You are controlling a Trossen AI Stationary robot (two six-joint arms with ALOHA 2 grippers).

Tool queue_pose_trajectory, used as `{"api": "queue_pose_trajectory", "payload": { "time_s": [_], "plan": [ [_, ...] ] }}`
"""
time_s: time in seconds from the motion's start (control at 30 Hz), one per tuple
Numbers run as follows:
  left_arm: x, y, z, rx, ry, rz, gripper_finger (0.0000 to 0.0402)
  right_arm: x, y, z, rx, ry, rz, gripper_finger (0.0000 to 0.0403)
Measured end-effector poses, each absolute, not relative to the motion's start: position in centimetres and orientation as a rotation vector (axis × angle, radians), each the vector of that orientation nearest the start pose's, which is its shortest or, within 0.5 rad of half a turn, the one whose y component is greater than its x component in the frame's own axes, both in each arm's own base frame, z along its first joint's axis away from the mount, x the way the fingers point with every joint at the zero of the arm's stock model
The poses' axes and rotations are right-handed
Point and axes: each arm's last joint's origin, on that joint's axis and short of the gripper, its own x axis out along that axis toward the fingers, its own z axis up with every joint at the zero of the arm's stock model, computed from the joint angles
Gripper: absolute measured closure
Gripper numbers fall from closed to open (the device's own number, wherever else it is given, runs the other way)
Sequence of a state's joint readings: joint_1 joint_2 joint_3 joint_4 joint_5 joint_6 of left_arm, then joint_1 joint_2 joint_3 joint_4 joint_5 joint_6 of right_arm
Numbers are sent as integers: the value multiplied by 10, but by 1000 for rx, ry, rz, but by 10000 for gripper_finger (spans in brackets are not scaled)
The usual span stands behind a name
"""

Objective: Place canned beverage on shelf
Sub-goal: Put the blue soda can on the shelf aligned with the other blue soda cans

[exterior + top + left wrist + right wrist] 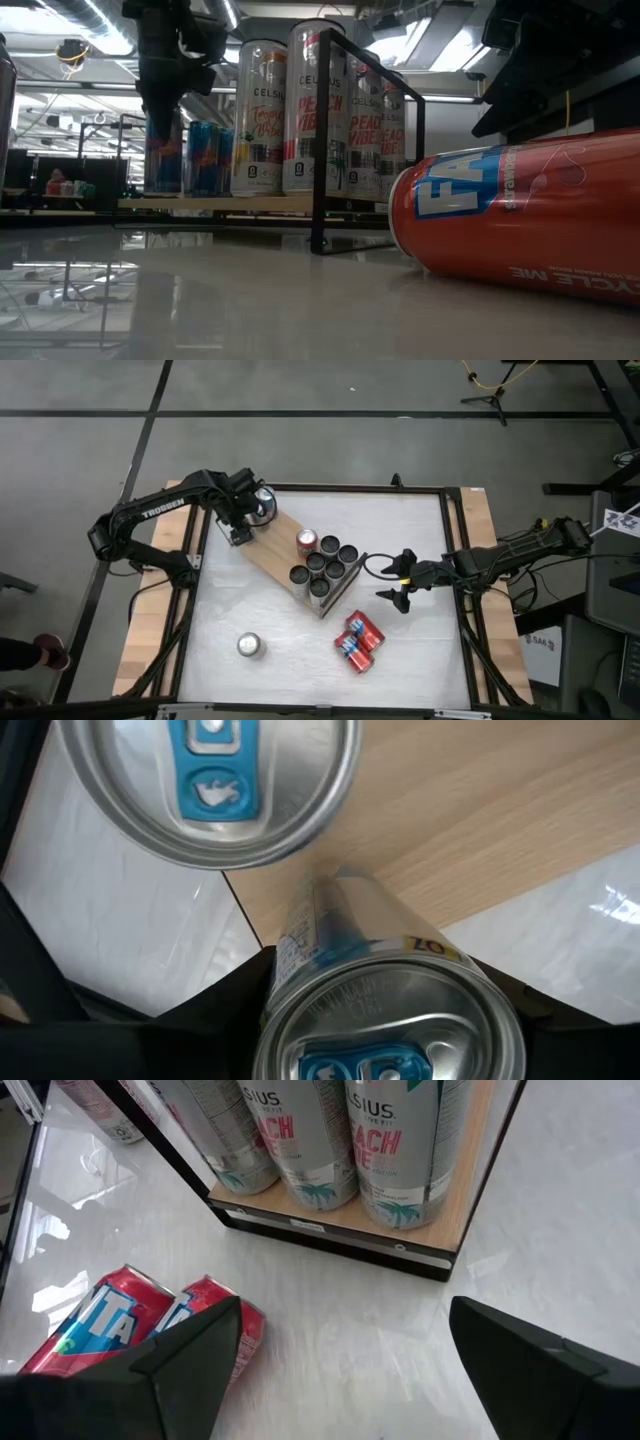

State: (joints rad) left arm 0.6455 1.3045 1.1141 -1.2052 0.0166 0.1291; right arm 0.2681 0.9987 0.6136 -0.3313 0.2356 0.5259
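The shelf (272, 550) is a light-wood board on a black wire frame, lying slantwise mid-table. Several tall cans (325, 565) stand on its right end. My left gripper (243, 520) hangs over its far-left end, shut on a blue-and-silver canned beverage (390, 1020). A second blue-tabbed can (210, 780) stands close beside it. In the low view both blue cans (165, 150) show at the board's left end. My right gripper (400, 582) is open above the table to the right of the shelf, holding nothing. My left gripper pinches the canned beverage between its two fingers, on opposite sides of the wall just under the top rim (280, 965). The fingers come from above, pointing down. The can is upright with its base at the wood board (335, 885); whether it rests there I cannot tell.
Two red cans (360, 642) lie side by side on the white tabletop, near-right of the shelf. One silver can (250, 646) stands alone toward the near left. The shelf's black wire frame (320, 140) rises around the tall cans. The board's middle (480, 830) is bare.
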Motion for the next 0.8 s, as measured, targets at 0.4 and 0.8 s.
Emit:
{"api": "queue_pose_trajectory", "payload": {
  "time_s": [0.4, 0.8],
  "plan": [
    [177, 133, 276, -333, 1349, 434, 172, 194, 46, 226, 326, 680, -151, 49],
    [177, 133, 276, -332, 1348, 434, 138, 194, 46, 226, 327, 680, -151, 49]
  ]
}}
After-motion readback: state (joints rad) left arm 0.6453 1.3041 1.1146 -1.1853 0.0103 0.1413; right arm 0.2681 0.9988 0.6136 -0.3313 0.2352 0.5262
